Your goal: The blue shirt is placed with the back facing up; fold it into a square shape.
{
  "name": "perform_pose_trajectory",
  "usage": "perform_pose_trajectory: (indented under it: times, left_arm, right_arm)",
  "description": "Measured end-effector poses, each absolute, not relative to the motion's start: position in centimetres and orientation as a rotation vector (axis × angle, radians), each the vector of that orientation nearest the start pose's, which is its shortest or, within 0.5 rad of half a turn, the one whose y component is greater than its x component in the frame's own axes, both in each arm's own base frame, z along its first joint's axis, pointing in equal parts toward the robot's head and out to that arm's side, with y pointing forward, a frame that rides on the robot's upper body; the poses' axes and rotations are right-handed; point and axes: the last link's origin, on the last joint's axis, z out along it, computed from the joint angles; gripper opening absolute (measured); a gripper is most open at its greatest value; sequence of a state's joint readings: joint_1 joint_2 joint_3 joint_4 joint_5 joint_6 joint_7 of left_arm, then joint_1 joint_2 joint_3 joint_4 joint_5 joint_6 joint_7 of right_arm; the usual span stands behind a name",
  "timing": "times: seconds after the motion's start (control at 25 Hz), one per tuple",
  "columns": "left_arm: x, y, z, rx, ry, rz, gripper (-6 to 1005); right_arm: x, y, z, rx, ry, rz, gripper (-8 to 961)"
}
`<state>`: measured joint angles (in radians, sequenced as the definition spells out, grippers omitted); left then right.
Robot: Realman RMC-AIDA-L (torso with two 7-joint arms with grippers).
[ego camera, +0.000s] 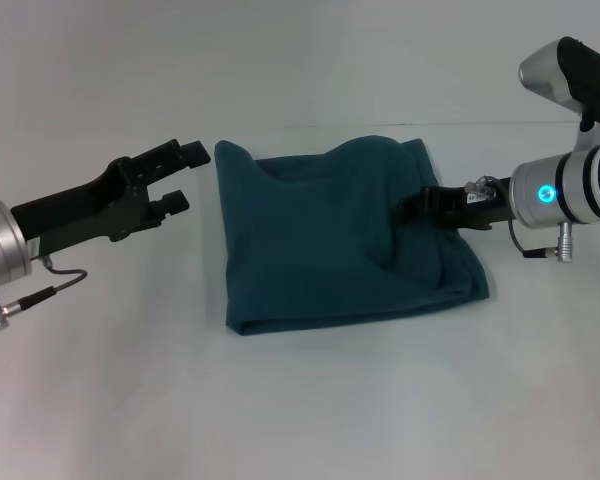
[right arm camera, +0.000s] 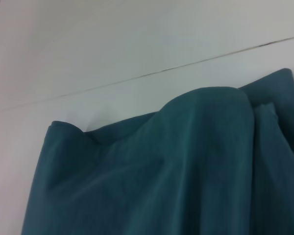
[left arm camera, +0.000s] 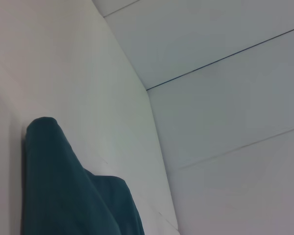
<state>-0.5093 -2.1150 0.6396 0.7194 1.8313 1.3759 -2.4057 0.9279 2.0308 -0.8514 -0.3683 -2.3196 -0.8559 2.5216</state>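
Observation:
The blue shirt [ego camera: 320, 240] lies on the white table as a rough square of dark teal cloth, plain side up, no lettering showing. My right gripper [ego camera: 427, 201] reaches in from the right over the shirt's right part and is closing on a raised fold of the cloth; a hump and a crease run from it. The right wrist view shows this lifted cloth [right arm camera: 186, 166] up close. My left gripper [ego camera: 185, 177] is open and empty, hovering just left of the shirt's far left corner. That corner shows in the left wrist view [left arm camera: 59, 186].
The white table [ego camera: 300, 410] spreads all around the shirt. Its far edge meets a pale wall [ego camera: 300, 60] behind. A grey cable [ego camera: 50, 275] hangs under my left arm.

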Motion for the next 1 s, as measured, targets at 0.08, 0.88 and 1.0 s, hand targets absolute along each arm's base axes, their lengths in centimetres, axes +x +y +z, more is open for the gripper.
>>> perform_pose_trajectory:
  times: [0.08,0.88,1.0]
  left_arm:
    - [-26.21,36.04,2.21,-1.959,-1.912,-1.149,961]
    - [-26.25,36.08,1.75,-1.943,-1.924,-1.162,961]
    - [-26.26,36.07,1.74,-1.942,-1.925,-1.162,962]
  right_arm:
    - [22.89,44.44,-4.09,-2.078,1.653,0.277,497]
    - [23.47,44.2,-3.44,-2.064,1.696,0.269,40]
    - [23.54,44.22,-3.4,-2.06,1.695,0.275,36]
